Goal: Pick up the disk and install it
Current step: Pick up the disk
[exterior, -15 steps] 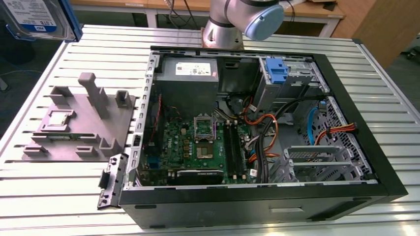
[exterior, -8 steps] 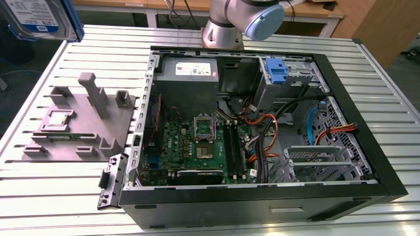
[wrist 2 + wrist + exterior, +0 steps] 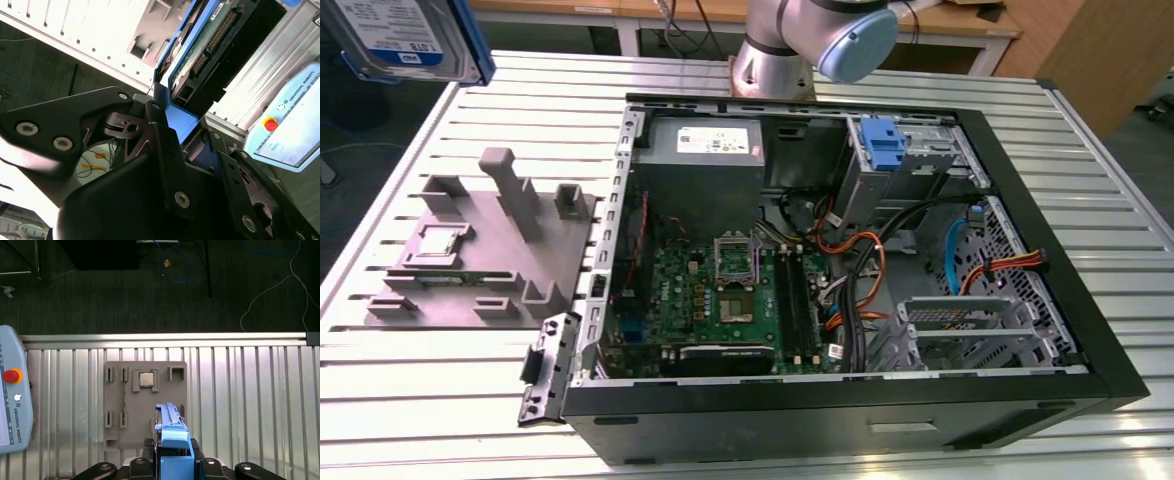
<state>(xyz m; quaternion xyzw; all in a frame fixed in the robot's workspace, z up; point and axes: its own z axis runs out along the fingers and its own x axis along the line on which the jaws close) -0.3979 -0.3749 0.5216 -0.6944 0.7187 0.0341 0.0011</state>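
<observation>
Above the slatted table point(image 3: 250, 405), the gripper point(image 3: 172, 462) clamps the disk point(image 3: 172, 432) over the fixture point(image 3: 125, 405); dark floor point(image 3: 100, 295) and loose cables point(image 3: 270, 290) beyond.

Your exterior view looks down on the computer case point(image 3: 827, 410) and fixture block point(image 3: 480, 262). First wrist view faces straight down on that block point(image 3: 145, 400) from high; second wrist view sits tight behind the gripper point(image 3: 182, 117) clamping the disk point(image 3: 202, 47). Both wrist views catch the teach pendant point(image 3: 290, 125) point(image 3: 12, 415).
</observation>
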